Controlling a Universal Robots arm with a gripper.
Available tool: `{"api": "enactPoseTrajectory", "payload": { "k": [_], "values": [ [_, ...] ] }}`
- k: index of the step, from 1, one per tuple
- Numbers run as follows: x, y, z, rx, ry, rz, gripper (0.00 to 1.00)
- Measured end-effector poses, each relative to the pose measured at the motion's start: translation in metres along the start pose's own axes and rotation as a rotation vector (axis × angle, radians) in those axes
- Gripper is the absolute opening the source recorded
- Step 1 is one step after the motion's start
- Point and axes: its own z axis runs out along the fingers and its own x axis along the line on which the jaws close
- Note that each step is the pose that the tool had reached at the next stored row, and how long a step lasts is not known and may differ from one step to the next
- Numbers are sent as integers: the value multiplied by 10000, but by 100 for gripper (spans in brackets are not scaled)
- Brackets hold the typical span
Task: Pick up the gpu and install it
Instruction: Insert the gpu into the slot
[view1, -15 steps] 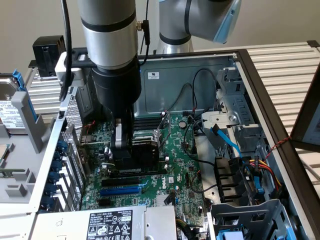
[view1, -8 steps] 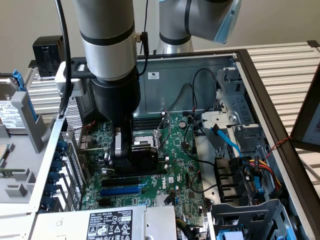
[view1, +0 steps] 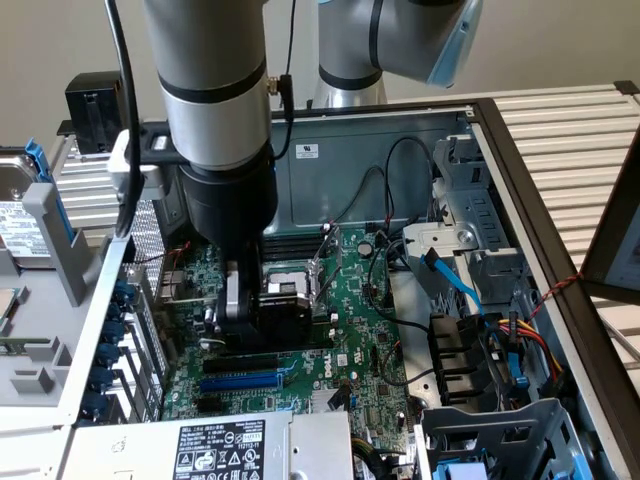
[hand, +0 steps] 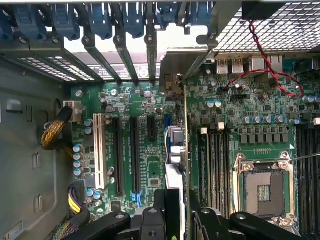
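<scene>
My gripper (view1: 258, 312) was clenched on the gpu (view1: 284, 318), held on edge just above the motherboard (view1: 375, 345). Card's long axis ran parallel w/ the PCIe slots (hand: 134, 155); they lay beside it, on the side away from the CPU socket (hand: 263, 187).

The arm (view1: 205, 80) is set vertically in the upper left of the exterior frame, a grey tube ending in a black wrist section (view1: 225, 200). A further joint (view1: 400, 40) with a light-blue cap is seen at the top, right of centre. The gripper (view1: 258, 322) is pointed straight down at the middle left of the frame. Its jaws are closed on the gpu (view1: 285, 310), which is held upright. In the wrist view the black fingers (hand: 152, 222) are seen on either side of the card's edge.
</scene>
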Motion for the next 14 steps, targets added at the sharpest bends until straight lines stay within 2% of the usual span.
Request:
{"api": "enactPoseTrajectory", "payload": {
  "k": [2,5,11,14],
  "values": [
    [5,3,17,-28,-37,11,28],
    [13,6,57,-54,-44,28,28],
    [29,23,100,-218,-60,51,28],
    [53,23,117,-246,-75,58,28]
  ]
}}
